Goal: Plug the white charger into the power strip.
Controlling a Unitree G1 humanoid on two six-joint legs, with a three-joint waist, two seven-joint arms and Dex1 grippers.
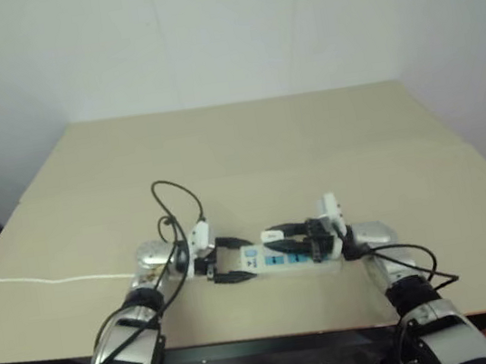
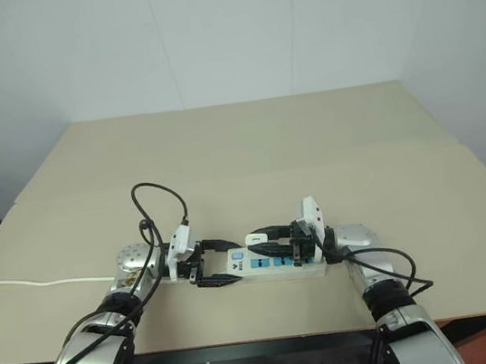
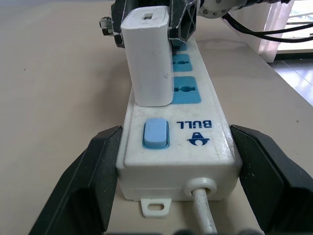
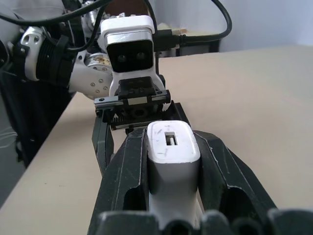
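The power strip (image 1: 277, 259) lies flat near the table's front edge, a long white bar with blue sockets. My left gripper (image 1: 228, 262) is shut on its switch end, one black finger (image 3: 93, 181) against each long side. The white charger (image 3: 149, 58) stands upright on the strip, over the socket nearest the blue switch (image 3: 155, 133). Its base meets the strip's face and its prongs are hidden. My right gripper (image 4: 172, 138) reaches in from the right and is shut on the white charger (image 4: 171, 147), pinching its two sides.
The strip's thin white cord (image 1: 47, 282) runs left across the beige table (image 1: 238, 146) to its left edge. The table's front edge lies just below both grippers. A pale wall stands behind the table. Black cables loop above my left wrist (image 1: 177, 201).
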